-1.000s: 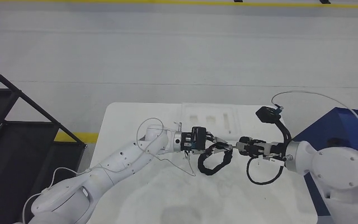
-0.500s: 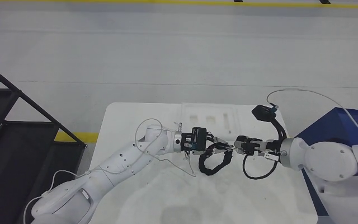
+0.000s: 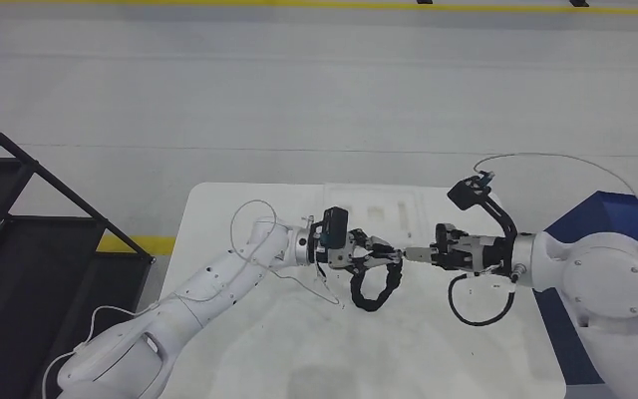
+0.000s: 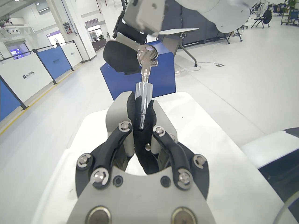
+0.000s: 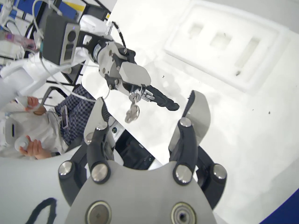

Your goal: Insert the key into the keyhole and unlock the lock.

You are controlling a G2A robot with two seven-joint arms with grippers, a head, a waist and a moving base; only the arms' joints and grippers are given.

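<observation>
My left gripper (image 4: 141,104) is shut on the chrome cylinder of a black cable lock (image 4: 144,92), held above the white table (image 3: 249,339). A silver key (image 4: 148,57) sticks out of the cylinder's end. The lock's black loop (image 3: 374,287) hangs under the left gripper (image 3: 375,249). My right gripper (image 5: 147,99) stands open facing it, its fingers to either side of the key (image 5: 132,113) without touching it. In the top view the right gripper (image 3: 417,254) is just right of the key.
A white foam tray (image 3: 384,211) with rectangular recesses lies on the table behind the grippers. A black rack (image 3: 40,229) stands off the table's left side, and a blue cabinet (image 3: 598,214) off its right.
The left wrist has turned and drawn slightly back with the lock, and the loop has swung with it. The right gripper has backed a little to the right.
</observation>
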